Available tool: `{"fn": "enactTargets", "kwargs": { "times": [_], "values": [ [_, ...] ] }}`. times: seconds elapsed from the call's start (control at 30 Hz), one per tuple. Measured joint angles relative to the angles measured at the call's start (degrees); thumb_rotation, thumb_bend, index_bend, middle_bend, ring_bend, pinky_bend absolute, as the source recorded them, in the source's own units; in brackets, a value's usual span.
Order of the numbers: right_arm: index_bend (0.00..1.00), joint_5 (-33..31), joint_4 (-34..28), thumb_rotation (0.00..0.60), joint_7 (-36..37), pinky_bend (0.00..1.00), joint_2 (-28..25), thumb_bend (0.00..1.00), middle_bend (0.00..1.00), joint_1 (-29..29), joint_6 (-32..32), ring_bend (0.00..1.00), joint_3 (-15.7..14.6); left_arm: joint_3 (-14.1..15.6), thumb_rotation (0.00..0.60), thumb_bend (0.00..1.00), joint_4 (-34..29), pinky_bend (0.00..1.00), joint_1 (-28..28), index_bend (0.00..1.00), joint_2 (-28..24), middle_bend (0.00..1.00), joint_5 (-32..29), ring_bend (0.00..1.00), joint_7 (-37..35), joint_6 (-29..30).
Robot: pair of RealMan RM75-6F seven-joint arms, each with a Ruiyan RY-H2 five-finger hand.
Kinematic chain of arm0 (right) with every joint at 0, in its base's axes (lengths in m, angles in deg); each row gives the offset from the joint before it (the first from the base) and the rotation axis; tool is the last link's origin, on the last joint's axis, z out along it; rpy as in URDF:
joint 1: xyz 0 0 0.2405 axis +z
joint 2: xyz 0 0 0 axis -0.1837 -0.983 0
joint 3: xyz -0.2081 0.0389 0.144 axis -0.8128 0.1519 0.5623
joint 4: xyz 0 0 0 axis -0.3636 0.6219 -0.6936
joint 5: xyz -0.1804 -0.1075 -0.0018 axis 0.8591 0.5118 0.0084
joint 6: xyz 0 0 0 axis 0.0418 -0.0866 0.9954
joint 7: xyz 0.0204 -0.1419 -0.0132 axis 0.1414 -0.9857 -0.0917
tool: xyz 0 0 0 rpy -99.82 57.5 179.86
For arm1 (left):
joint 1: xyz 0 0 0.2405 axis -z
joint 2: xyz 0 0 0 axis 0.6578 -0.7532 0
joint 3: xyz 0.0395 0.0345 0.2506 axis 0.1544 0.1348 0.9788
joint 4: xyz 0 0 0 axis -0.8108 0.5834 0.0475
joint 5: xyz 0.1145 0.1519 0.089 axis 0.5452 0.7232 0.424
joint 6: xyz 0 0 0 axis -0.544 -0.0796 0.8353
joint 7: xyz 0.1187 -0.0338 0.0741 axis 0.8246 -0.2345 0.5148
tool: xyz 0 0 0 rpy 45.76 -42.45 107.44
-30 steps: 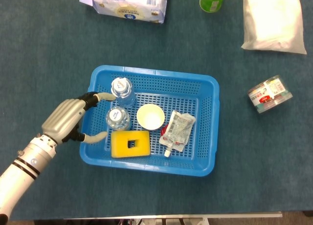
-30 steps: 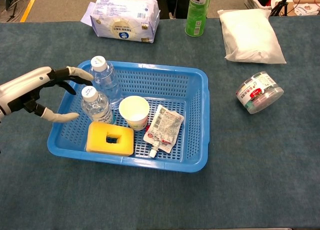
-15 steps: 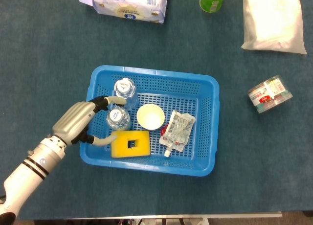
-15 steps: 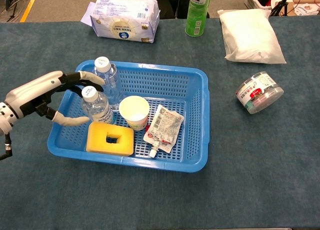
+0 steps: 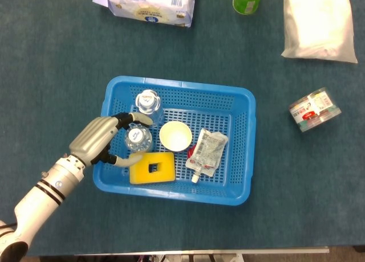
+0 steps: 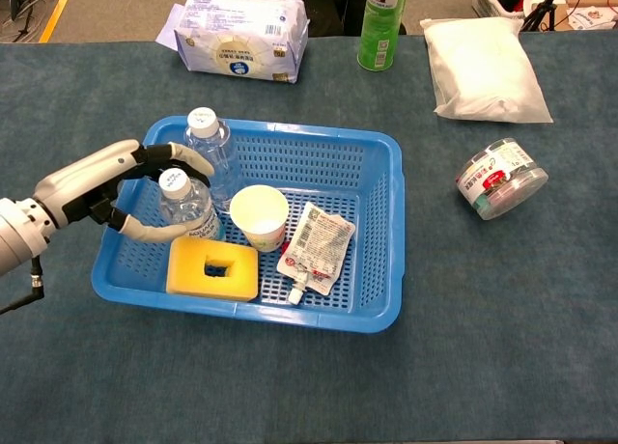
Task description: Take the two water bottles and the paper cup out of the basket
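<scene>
The left hand (image 6: 116, 188) has moved in around the nearer bottle (image 6: 186, 206), fingers apart, contact unclear.

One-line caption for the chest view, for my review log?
Left hand curls its fingers around the nearer water bottle in the blue basket, beside the paper cup.

Your surface (image 5: 68, 62) is covered in dark teal cloth, and the blue basket (image 5: 245, 154) sits on it near the middle. Along the far edge lie a tissue pack (image 5: 153, 1), a green can (image 5: 247, 0) and a white bag (image 5: 317, 23). A clear tub (image 5: 313, 109) lies on its side, well right of the basket.
</scene>
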Motion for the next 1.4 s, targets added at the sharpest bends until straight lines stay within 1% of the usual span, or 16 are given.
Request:
{"fn": "enactTargets", "kwargs": {
  "times": [0.1,0.17,0.33,0.53,0.63,0.8,1.0,1.1,1.4],
  "values": [
    [0.34,-0.11,-0.11,0.6,-0.05,0.41,-0.08,0.12,0.41,-0.06,-0.03,0.35,0.02,-0.03,0.6,0.23,0.48,0.36,0.19,0.29,0.55,0.33,-0.24,0.28,0.01,-0.23],
    [0.34,-0.13,-0.17,0.6,-0.05,0.41,-0.16,0.12,0.41,-0.11,-0.14,0.35,0.07,-0.18,0.6,0.23,0.93,0.39,0.24,0.32,0.94,0.36,-0.39,0.3,0.15,-0.12],
    [0.34,-0.18,-0.14,0.6,0.07,0.41,-0.14,0.12,0.41,-0.1,-0.17,0.35,0.19,-0.41,0.6,0.23,1.97,0.44,0.25,0.36,1.85,0.38,-0.84,0.34,0.26,0.15],
    [0.34,-0.26,0.03,0.6,0.2,0.41,0.08,0.12,0.41,0.05,0.02,0.35,0.32,-0.55,0.6,0.23,2.83,0.56,0.05,0.48,2.46,0.49,-0.87,0.46,1.59,1.08],
    [0.34,-0.41,0.1,0.6,0.22,0.41,0.17,0.12,0.41,0.1,0.08,0.35,0.41,-0.62,0.6,0.23,2.82,0.58,0.08,0.5,2.54,0.5,-1.0,0.47,1.77,1.13],
    [0.34,-0.54,0.1,0.6,0.03,0.41,0.35,0.12,0.41,0.2,0.1,0.35,0.56,-0.71,0.6,0.23,1.33,0.58,0.26,0.51,1.24,0.5,-0.48,0.47,1.54,1.37],
    [0.34,-0.74,0.09,0.6,-0.13,0.41,0.58,0.12,0.41,0.52,0.4,0.35,0.8,-0.94,0.6,0.23,-2.24,0.58,0.52,0.51,-2.56,0.5,0.47,0.47,0.59,1.97],
    [0.34,-0.74,0.12,0.6,-0.16,0.41,0.72,0.12,0.41,0.6,0.43,0.35,0.88,-1.16,0.6,0.23,-4.44,0.58,0.61,0.51,-5.27,0.5,0.74,0.47,-0.58,2.29],
    [0.34,-0.49,0.27,0.6,-0.07,0.41,1.07,0.12,0.41,0.74,0.47,0.35,0.89,-2.55,0.6,0.23,-11.05,0.58,0.72,0.5,-15.86,0.5,0.29,0.47,-7.77,3.09]
  ]
}}
